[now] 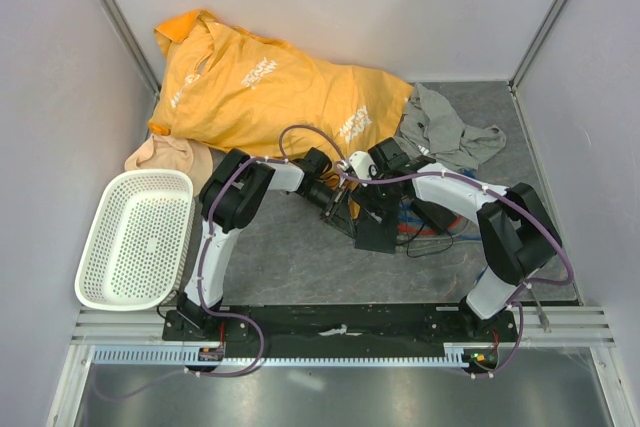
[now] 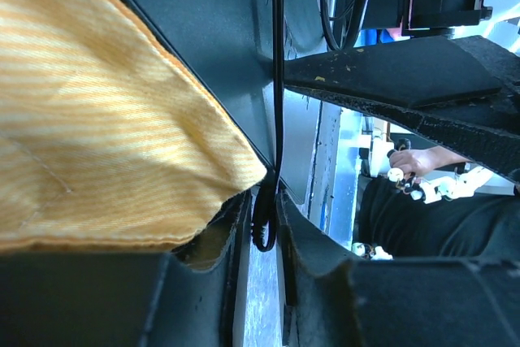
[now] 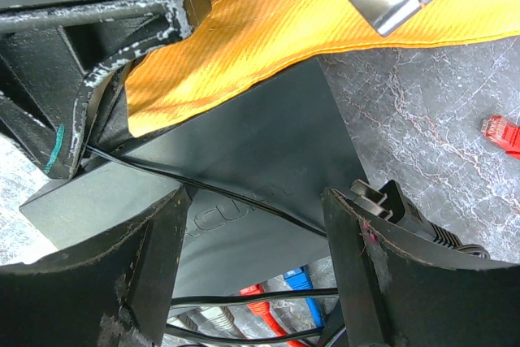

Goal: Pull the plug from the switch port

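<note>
The switch (image 1: 378, 234) is a flat matte-black slab in the middle of the table, part under the orange shirt's hem. In the right wrist view the switch (image 3: 268, 152) lies under my right gripper (image 3: 256, 225), whose fingers are spread open over its top. A thin black cable (image 3: 203, 188) crosses the slab. Red and blue plugs (image 3: 296, 286) sit along its near edge. My left gripper (image 2: 265, 201) is shut on the black cable (image 2: 277, 79) right at the slab's (image 2: 215, 30) edge. The port itself is hidden. In the top view both grippers, left (image 1: 333, 205) and right (image 1: 362, 187), meet over the switch.
An orange shirt (image 1: 270, 87) lies at the back and a grey cloth (image 1: 445, 132) at the back right. A white perforated basket (image 1: 135, 237) stands at the left, with beige cloth (image 1: 170, 155) behind it. Loose coloured cables (image 1: 418, 225) lie right of the switch. A loose black plug (image 3: 406, 210) and red plug (image 3: 504, 132) lie nearby.
</note>
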